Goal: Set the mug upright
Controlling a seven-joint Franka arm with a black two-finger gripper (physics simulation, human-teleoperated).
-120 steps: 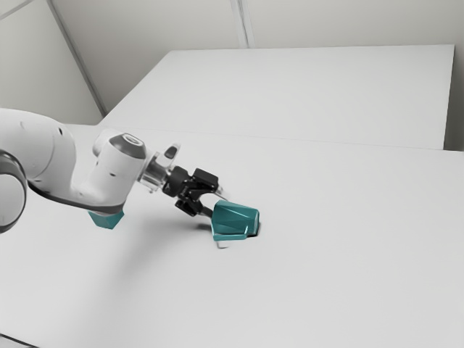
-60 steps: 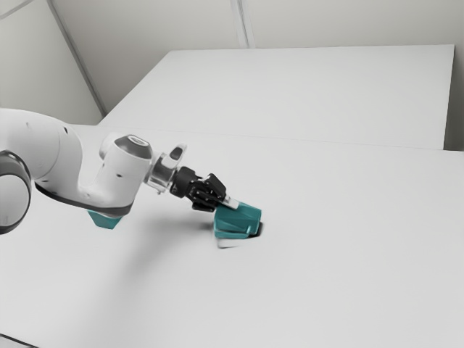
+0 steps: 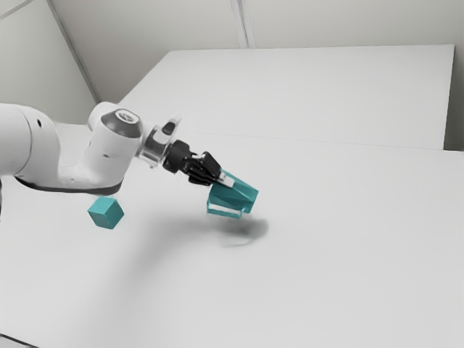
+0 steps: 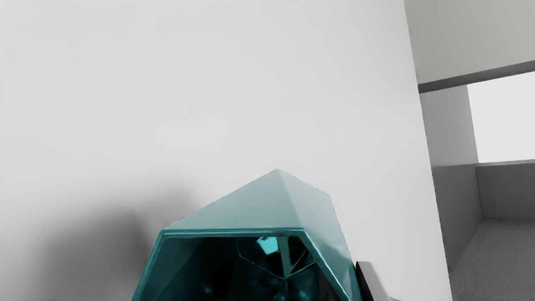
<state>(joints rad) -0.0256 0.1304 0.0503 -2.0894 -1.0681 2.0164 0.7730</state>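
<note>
Nearest to us in the exterior view, the white tabletop (image 3: 326, 290) runs smooth and pale, with a thin dark line (image 3: 18, 341) slanting at its near left corner. A soft grey shadow (image 3: 248, 228) pools on it under the teal mug (image 3: 245, 196), and a broader, fainter one spreads toward the near left. Farther left, below the arm (image 3: 109, 159), a teal cube (image 3: 106, 213) sits on the same surface. We have the mug up off the table, apart from its shadow and not upright: it leans, its base toward the exterior view's right and downward, its handle (image 3: 225, 212) on the near side. Our gripper (image 3: 227, 182) is clamped on it from the exterior view's left, at the mouth end, with one light finger pad lying along the wall. In the wrist view we look into the mug's dark, faceted mouth, and one fingertip stands beside its outer wall. Beyond the mug in the exterior view, the tabletop reaches a faint seam, then a broad white panel (image 3: 312, 94). Behind that rises the pale grey wall (image 3: 362, 22) with a narrow upright strip (image 3: 243, 22), and at the far left a dark edge (image 3: 75, 61) slants down.
</note>
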